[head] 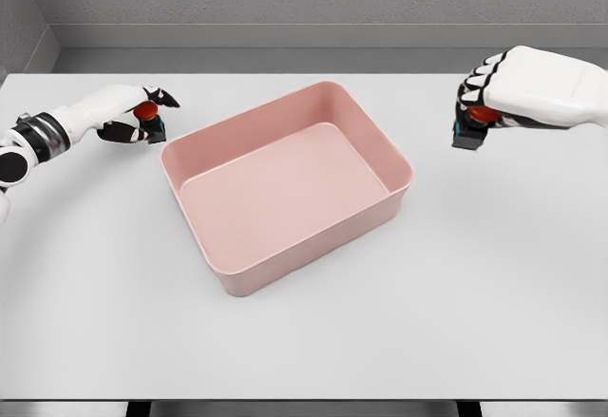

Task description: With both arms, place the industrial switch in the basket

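Left hand [133,118]: I see it at the basket's left, fingers [163,98] curled on a switch, arm entering from the left edge.
Left switch [148,115]: red button on top, dark body under it, held just beside the basket's left corner, outside it. I can't tell whether it touches the tabletop.
Right hand [513,94]: out to the basket's right, well apart from it, fingers [475,85] wrapped down around a second switch.
Right switch [475,124]: red button showing under the palm, dark body with a teal edge poking out below. Looks lifted off the tabletop, but I can't be sure.
Basket [285,274]: pink, rectangular, turned at an angle, mid-tabletop between both hands, nothing inside.
Tabletop [456,322]: plain white.
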### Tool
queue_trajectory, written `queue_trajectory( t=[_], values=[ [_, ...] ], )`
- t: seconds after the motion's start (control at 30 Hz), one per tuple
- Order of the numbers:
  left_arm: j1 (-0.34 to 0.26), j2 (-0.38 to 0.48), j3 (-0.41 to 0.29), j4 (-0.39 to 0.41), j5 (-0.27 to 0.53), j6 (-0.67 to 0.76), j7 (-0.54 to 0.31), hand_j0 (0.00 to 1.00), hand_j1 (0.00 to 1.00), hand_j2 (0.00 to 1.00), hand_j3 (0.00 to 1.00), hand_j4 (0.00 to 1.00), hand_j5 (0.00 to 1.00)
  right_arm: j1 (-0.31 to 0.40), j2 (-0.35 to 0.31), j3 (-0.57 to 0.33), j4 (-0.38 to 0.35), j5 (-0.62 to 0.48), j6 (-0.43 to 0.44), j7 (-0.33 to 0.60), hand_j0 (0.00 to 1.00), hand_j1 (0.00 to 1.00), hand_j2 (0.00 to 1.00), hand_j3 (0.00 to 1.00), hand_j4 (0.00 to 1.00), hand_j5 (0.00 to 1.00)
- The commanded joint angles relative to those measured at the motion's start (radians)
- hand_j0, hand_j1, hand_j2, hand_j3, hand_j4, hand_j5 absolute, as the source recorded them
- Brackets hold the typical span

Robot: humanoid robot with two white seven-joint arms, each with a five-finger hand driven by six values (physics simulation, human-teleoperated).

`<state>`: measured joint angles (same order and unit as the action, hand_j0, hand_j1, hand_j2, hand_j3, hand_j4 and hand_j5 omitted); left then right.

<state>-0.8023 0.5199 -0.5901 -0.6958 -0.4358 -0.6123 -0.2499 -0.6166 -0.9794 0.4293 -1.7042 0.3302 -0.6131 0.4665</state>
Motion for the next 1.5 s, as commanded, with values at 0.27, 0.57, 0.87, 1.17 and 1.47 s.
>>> queue_trajectory(
  t=[0.27,0.57,0.87,1.17,1.47],
  values=[
    [0.0,0.005,0.004,-0.002,0.009,0.001,-0.003,0.48,0.48,0.48,0.48,0.48,0.48,-0.028,0.13,0.017,-0.005,0.004,0.002,0.046,0.37,0.37,0.37,0.37,0.37,0.37],
    [-0.018,0.005,0.004,-0.008,0.014,0.001,-0.003,0.48,0.48,0.48,0.48,0.48,0.48,-0.094,0.234,0.089,-0.005,0.007,0.002,0.067,0.37,0.37,0.37,0.37,0.37,0.37],
    [-0.043,0.009,0.004,-0.011,0.017,0.001,-0.003,0.48,0.48,0.48,0.48,0.48,0.48,-0.13,0.396,0.169,0.005,0.092,0.002,0.098,0.37,0.37,0.37,0.37,0.37,0.37],
    [-0.077,0.011,0.007,-0.034,0.019,0.001,-0.003,0.48,0.48,0.48,0.48,0.48,0.48,-0.172,0.504,0.189,0.107,0.13,0.002,0.112,0.39,0.39,0.39,0.39,0.39,0.39],
    [-0.081,0.002,0.009,-0.109,0.019,0.001,-0.003,0.48,0.48,0.48,0.48,0.48,0.48,-0.189,0.539,0.218,0.167,0.132,0.002,0.11,1.0,1.0,1.0,1.0,1.0,1.0]
  ],
)
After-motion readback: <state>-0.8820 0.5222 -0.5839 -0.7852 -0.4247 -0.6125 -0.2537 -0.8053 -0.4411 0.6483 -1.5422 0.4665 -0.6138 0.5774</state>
